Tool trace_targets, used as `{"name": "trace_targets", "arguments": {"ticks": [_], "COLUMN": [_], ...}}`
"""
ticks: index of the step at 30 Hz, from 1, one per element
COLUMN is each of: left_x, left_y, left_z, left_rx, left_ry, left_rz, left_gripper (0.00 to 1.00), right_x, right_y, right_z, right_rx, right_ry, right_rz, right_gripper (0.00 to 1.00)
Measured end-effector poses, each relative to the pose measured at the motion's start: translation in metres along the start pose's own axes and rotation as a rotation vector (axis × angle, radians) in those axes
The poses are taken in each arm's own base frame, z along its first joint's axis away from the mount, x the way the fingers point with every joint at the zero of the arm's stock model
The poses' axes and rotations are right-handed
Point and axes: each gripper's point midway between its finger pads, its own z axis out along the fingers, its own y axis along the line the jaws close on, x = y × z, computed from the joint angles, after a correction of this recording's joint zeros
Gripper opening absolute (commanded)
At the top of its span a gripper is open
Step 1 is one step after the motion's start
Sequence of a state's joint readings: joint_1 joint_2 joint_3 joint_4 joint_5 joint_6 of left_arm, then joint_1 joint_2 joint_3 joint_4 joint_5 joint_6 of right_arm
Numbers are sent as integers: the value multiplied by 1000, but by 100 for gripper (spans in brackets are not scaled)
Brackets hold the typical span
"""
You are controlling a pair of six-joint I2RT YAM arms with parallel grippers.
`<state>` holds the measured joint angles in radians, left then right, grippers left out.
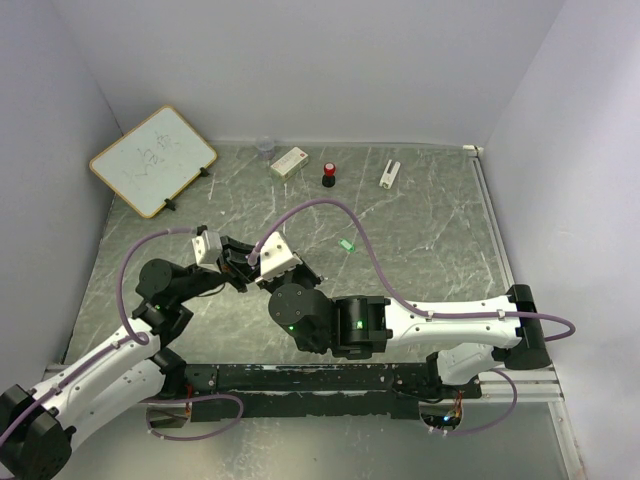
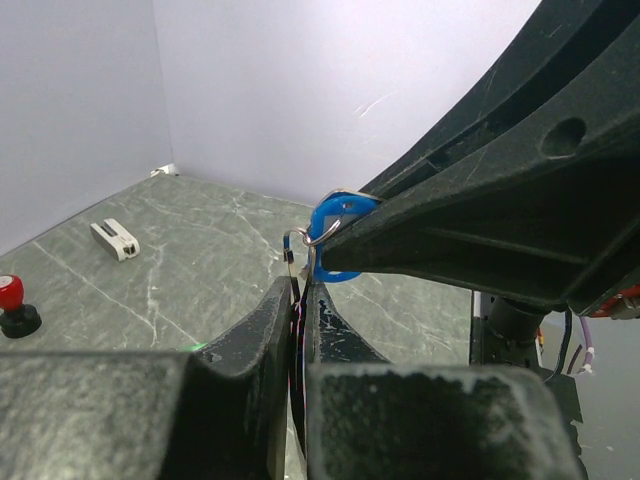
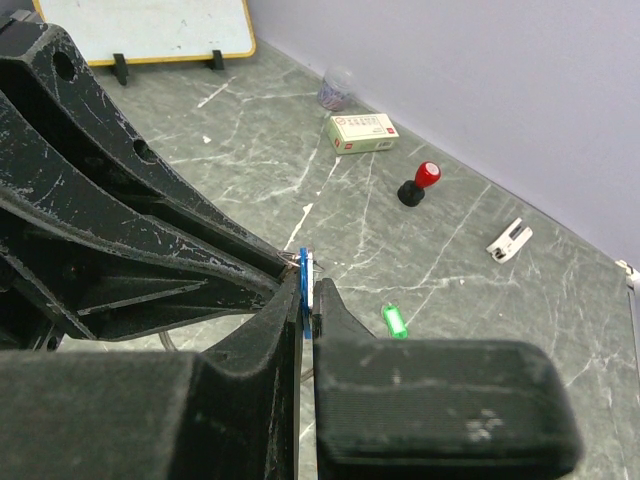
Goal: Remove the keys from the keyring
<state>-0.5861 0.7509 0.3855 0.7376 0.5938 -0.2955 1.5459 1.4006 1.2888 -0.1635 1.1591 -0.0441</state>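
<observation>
Looks partway done to me: the green key (image 1: 347, 245) lies loose on the tabletop (image 1: 430, 225), well apart from the arms, so I'd say that one's off. The blue key (image 2: 332, 213) is held up in the air mid-tabletop, clamped flat in the right pincer (image 3: 308, 290), with the keyring (image 2: 318, 238) threaded through its head. The left pincer (image 2: 300, 285) has its fingers drawn nearly together just under the ring, but I can't tell if it's actually pinching wire or a key. The whiteboard (image 1: 152, 160), white box (image 1: 289, 162) and red-capped knob (image 1: 329, 177) sit far back, nothing blocking. The real nuisance is how tightly the two pincers crowd each other.
</observation>
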Motion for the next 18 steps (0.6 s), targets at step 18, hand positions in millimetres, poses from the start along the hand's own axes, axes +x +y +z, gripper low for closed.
{"name": "trace_targets", "arguments": {"ticks": [18], "left_x": [-3], "left_y": [-3], "left_z": [-1], "left_rx": [18], "left_ry": [-6], "left_rz": [34], "left_gripper": [7], "right_x": [4], "right_y": [-12], "right_z": [-4], "right_rx": [21], "right_ry": [19], "right_rz": [-34], "right_gripper": [0]}}
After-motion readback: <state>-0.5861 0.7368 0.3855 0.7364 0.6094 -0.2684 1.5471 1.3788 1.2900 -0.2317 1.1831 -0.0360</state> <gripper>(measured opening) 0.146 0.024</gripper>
